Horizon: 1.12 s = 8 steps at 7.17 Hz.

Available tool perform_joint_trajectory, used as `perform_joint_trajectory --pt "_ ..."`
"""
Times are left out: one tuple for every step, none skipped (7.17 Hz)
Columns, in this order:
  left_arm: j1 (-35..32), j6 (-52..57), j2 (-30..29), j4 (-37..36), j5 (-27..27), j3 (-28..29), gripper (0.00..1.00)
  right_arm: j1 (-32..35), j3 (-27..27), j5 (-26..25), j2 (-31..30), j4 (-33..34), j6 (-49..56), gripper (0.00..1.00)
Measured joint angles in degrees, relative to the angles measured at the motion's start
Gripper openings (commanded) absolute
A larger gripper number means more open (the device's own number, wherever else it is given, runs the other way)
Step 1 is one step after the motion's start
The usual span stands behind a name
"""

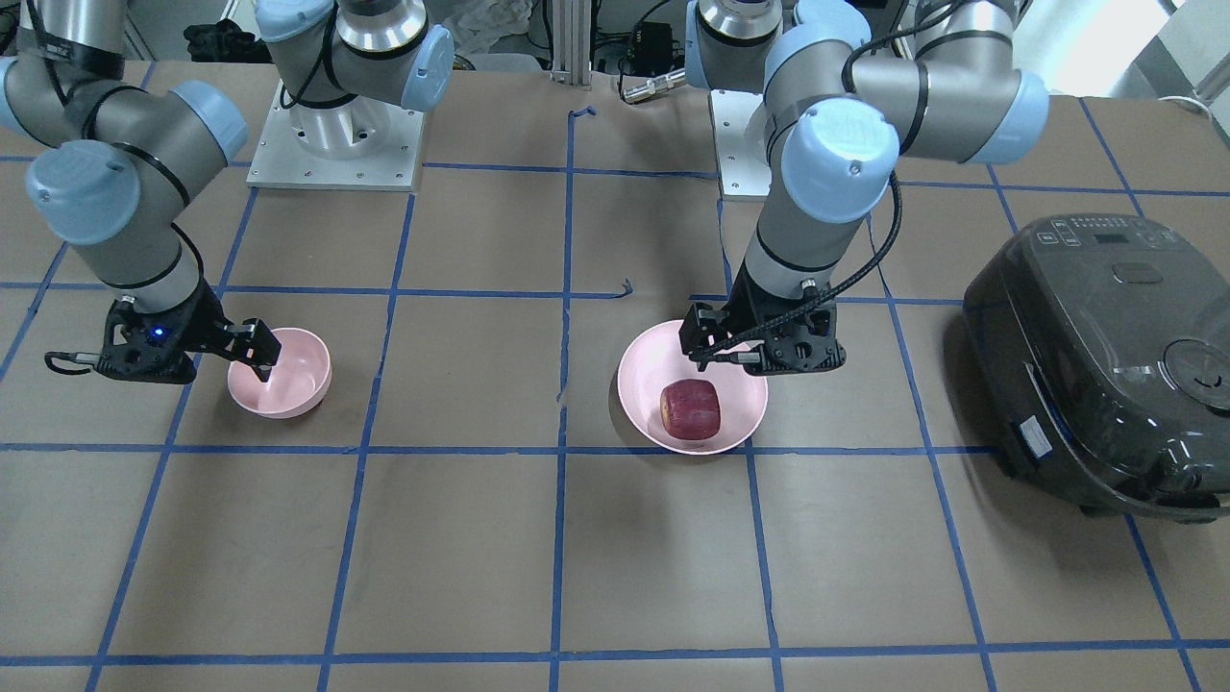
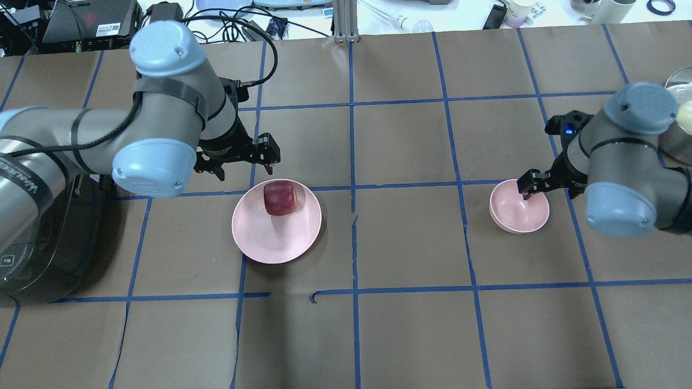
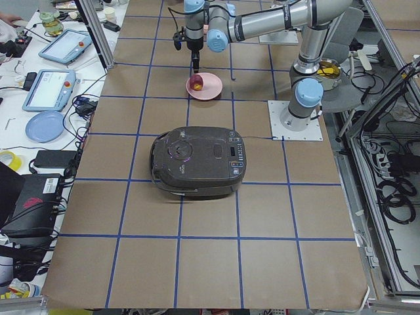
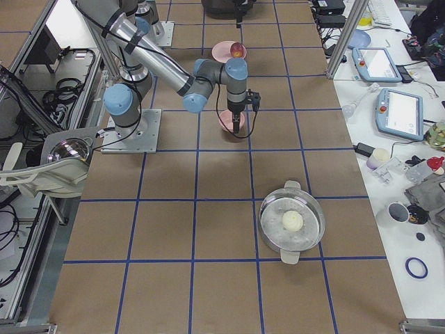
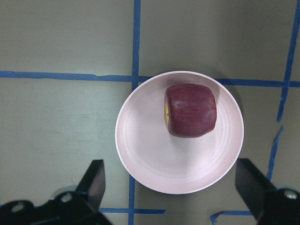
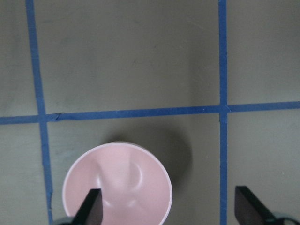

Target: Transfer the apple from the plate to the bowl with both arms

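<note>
The dark red apple (image 1: 690, 408) lies on the pale pink plate (image 1: 644, 375), toward its far side from the robot. In the left wrist view the apple (image 5: 190, 110) sits right of the plate's (image 5: 150, 154) centre. My left gripper (image 1: 730, 346) hangs open and empty above the plate's robot-side rim; it also shows in the left wrist view (image 5: 171, 168). The small pink bowl (image 1: 298, 370) is empty. My right gripper (image 1: 255, 351) is open, with one finger over the bowl's (image 6: 122, 178) inside and the other outside its rim.
A dark rice cooker (image 1: 1105, 365) stands on the left arm's side, close to the plate. A metal pot (image 4: 292, 221) holding a pale round thing stands beyond the right arm. Blue tape lines grid the brown table top.
</note>
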<state>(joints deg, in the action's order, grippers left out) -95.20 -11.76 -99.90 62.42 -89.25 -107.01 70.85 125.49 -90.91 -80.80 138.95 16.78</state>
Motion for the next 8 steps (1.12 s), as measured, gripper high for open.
perform_joint_trajectory --pt "-0.96 -1.09 -1.86 -3.34 0.14 -1.28 1.00 -0.13 1.52 0.00 1.67 3.54 0.12 0.15" --pt "-2.03 -1.04 -3.42 -4.96 0.03 -1.56 1.00 -0.15 1.95 -0.05 2.39 4.95 0.17 0.00" --pt "-2.57 -0.95 -4.91 -5.85 -0.06 -1.56 1.00 -0.17 1.94 -0.12 2.58 5.33 0.18 0.00" --pt "-2.79 -0.95 -6.42 -6.80 -0.11 -1.55 1.00 -0.18 1.69 -0.26 2.63 5.33 0.18 0.00" --pt "-2.87 -1.11 -7.80 -7.99 -0.12 -1.54 1.00 -0.18 1.35 -0.42 2.61 5.24 0.19 0.00" --pt "-2.96 -1.40 -9.02 -9.16 -0.13 -1.59 0.96 -0.18 1.05 -0.36 2.55 5.12 0.19 0.00" --pt "-3.01 -1.57 -10.04 -9.88 -0.13 -1.71 0.77 -0.13 0.67 -0.07 2.47 4.97 0.19 0.00" --pt "-3.07 -1.62 -10.89 -10.21 -0.15 -1.78 0.58 0.15 0.03 1.40 2.45 4.22 -0.01 0.00"
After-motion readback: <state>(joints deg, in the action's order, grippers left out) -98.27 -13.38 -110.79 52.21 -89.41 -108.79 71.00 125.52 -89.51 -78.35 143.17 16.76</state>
